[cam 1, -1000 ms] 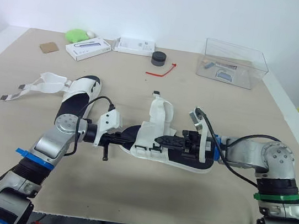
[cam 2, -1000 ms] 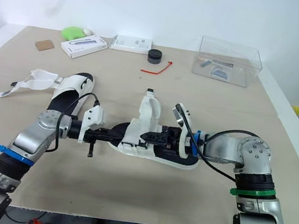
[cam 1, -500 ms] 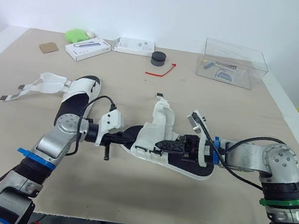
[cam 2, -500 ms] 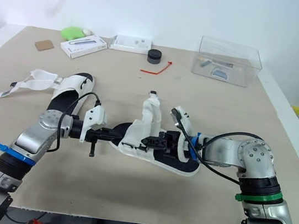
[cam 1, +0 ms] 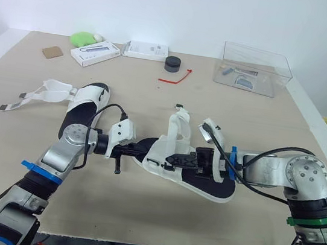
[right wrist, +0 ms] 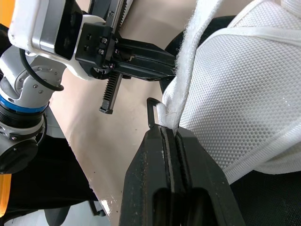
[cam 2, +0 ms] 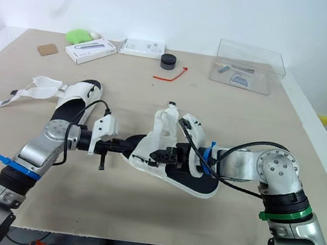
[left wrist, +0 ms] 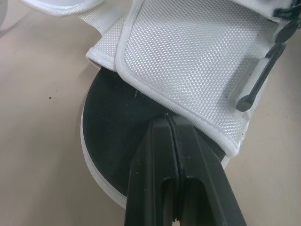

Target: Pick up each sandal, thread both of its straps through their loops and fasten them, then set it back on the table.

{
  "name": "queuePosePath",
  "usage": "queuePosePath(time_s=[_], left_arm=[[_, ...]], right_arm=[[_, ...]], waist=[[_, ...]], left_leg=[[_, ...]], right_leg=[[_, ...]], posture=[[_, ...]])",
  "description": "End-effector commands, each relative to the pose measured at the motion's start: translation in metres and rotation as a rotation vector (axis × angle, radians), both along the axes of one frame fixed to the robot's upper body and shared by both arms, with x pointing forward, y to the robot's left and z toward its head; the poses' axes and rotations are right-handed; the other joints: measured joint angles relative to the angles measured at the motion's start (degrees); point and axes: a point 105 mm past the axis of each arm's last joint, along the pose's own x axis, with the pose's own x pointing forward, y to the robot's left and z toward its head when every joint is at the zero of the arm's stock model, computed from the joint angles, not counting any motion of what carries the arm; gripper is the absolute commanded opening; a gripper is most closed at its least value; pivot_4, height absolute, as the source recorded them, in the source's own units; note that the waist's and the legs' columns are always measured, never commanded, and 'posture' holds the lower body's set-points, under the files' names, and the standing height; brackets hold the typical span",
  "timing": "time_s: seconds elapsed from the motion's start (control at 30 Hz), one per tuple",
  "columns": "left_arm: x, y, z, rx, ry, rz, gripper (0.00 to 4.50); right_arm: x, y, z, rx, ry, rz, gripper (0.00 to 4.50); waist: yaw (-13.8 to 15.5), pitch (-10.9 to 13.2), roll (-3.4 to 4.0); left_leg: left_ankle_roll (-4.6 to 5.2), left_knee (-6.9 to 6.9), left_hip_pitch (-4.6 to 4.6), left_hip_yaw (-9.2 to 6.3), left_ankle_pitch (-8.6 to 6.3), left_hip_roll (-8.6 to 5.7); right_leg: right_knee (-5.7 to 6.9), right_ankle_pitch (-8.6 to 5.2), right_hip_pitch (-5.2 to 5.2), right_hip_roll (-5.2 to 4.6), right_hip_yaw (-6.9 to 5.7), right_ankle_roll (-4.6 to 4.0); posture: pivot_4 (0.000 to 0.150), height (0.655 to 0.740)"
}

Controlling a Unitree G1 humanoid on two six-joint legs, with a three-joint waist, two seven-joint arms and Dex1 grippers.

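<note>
A beige, matte, rectangular table with white edges spreads wide and ends against a plain white painted wall. Soft, even light falls over both, with a brighter patch on the wall's left side.

bright, even light across my table; soft shadow under the sandal; wrist close-ups sharp.

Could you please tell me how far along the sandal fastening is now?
Done: no strap looks fastened yet. In hand: the left pincer rests shut and empty on the sole of the middle sandal while the right pincer pinches its white strap. Left: this fastening, plus the far sandal, lying with straps splayed open.
</note>
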Motion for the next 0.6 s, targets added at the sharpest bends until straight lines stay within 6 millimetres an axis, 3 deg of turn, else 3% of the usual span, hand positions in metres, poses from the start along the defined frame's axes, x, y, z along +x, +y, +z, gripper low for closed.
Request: queuePosePath(time_s=[0.03,0.27,0.3,0.37,0.47,0.6], left_arm=[[0.005,0.006,-0.012,0.054,0.023,0.042,0.00],[0.004,0.005,-0.013,0.049,0.025,0.042,0.00],[0.004,0.004,-0.013,0.048,0.026,0.043,0.00],[0.004,0.004,-0.013,0.047,0.027,0.043,0.00],[0.004,0.004,-0.014,0.047,0.027,0.042,0.00],[0.005,0.002,-0.013,0.044,0.028,0.038,0.00]], right_arm=[[-0.012,0.006,0.004,-0.038,-0.039,0.070,0.04],[-0.014,0.004,-0.002,-0.099,-0.079,0.071,0.04],[-0.015,0.005,0.000,-0.097,-0.089,0.082,0.56],[-0.016,0.005,0.003,-0.099,-0.114,0.094,0.84],[-0.012,0.002,0.009,-0.103,-0.147,0.094,2.29],[0.003,-0.002,0.021,-0.108,-0.191,0.081,2.29]], waist=[[0.0,0.0,0.00],[0.0,0.0,0.00],[0.0,0.0,0.00],[0.0,0.0,0.00],[0.0,0.0,0.00],[0.0,0.0,0.00]], left_leg=[[0.00,0.00,0.00,0.00,0.00,0.00],[0.03,0.00,-0.01,0.00,-0.02,0.00],[0.03,0.00,-0.02,0.00,-0.02,0.00],[0.03,0.00,-0.01,0.00,-0.02,0.00],[0.03,0.00,-0.01,0.00,-0.02,0.00],[0.02,0.02,0.01,0.01,-0.01,0.00]], right_leg=[[0.00,0.00,0.00,0.00,-0.01,0.00],[-0.04,-0.01,0.01,-0.01,0.00,0.00],[-0.04,0.00,0.01,-0.01,0.00,0.00],[-0.04,0.00,0.01,-0.01,-0.01,0.01],[-0.04,0.00,0.01,-0.01,0.00,0.01],[-0.04,0.04,0.02,0.00,0.00,0.03]], posture=[[0.150,0.7400],[0.150,0.7400],[0.150,0.7400],[0.150,0.7400],[0.150,0.7400],[0.150,0.7400]])
